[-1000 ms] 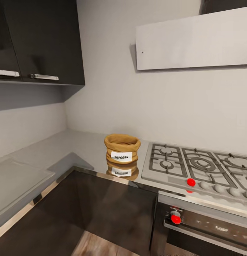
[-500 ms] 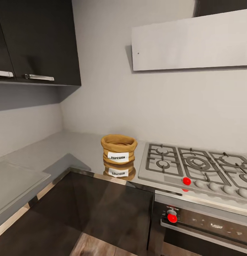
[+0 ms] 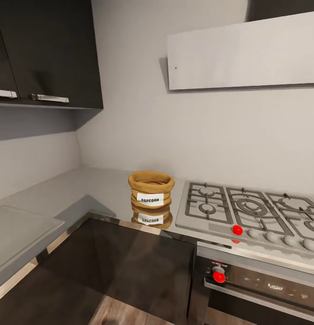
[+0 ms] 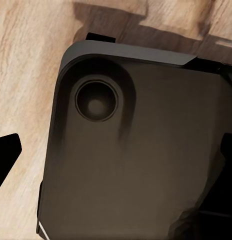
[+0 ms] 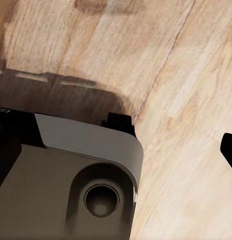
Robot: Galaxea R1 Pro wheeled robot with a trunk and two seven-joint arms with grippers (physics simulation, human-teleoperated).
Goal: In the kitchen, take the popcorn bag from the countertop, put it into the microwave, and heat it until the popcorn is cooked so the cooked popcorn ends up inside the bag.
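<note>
Both wrist views looked down on the robot's dark base (image 4: 141, 165) over the wooden floor (image 5: 176, 75); a black fingertip edged each frame, too little to tell whether either claw was open or closed. In the head view, dark brown cabinet fronts (image 3: 143, 271) filled the lower centre, the built-in black oven (image 3: 260, 284) with its red knob sat lower right. Beyond, the popcorn bag (image 3: 151, 188) stood upright on the glossy grey countertop (image 3: 85, 189) at frame centre, just beside the steel gas hob (image 3: 251, 212) to its right. Wall cabinets (image 3: 48, 54) hung upper left. Risks, as judged: with the arms hanging low, a raised arm could clip the counter edge; a careless reach could knock the bag over or shove it against the hob grates.
</note>
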